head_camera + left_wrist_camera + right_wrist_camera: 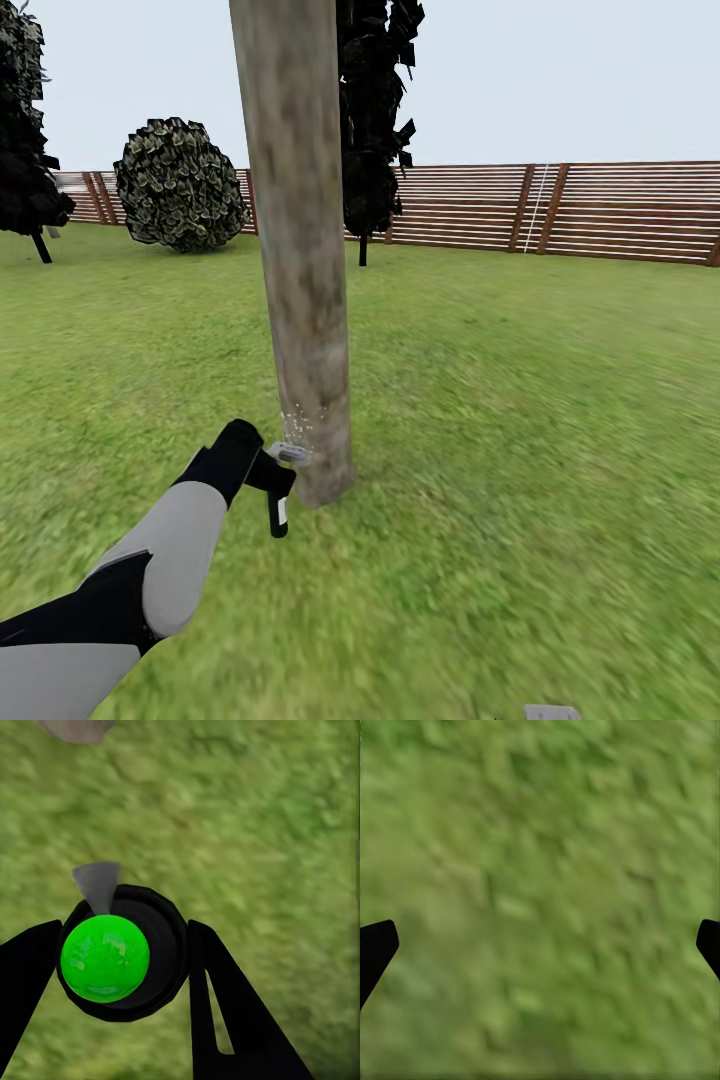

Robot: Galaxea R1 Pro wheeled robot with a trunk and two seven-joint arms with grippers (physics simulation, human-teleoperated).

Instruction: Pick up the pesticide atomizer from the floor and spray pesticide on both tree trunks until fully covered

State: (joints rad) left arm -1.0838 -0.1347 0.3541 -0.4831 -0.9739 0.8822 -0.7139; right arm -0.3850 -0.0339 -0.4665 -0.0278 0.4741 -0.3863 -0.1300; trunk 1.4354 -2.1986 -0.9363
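The left arm [150, 570] has smooth pale grey shells joined by black segments, ending in a black wrist. Each claw's fingers [232, 1020] look flat, black, perhaps slotted.

Head camera: I look forward and down across the lawn [560, 420] toward the fence [600, 210], trunk [300, 250] close ahead. Both wrist cameras: I face straight down, near the same grass.

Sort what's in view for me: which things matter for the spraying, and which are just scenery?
For the job:
- sprayer bottle, held in the left tool
- tree trunk, with spray droplets low on it
- grass around its base

Scenery:
- round bush
- dark narrow tree
- wooden fence
- right tool, open over grass
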